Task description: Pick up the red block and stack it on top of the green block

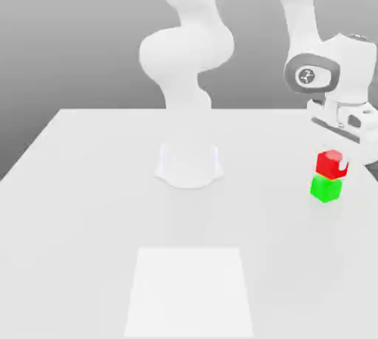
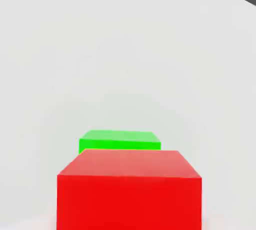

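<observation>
The red block (image 1: 330, 162) sits above the green block (image 1: 325, 187) near the edge of the white table (image 1: 88, 204) on the exterior view's right, and the two read as very nearly stacked: red directly over green, a little offset rather than flush. The gripper (image 1: 338, 165) hangs right over the pair, with a pale finger showing against the red block's side, which suggests the block is between the fingers so it can be lowered squarely. From the hand view the red block (image 2: 129, 189) lies close under the camera and the green block (image 2: 120, 140) peeks out beyond it, so the two are lined up along the hand's line of sight. Judging by this, the task is at its placing step, and what remains is a short lowering onto the green block, then a clean release without nudging the upper cube off the lower one.
</observation>
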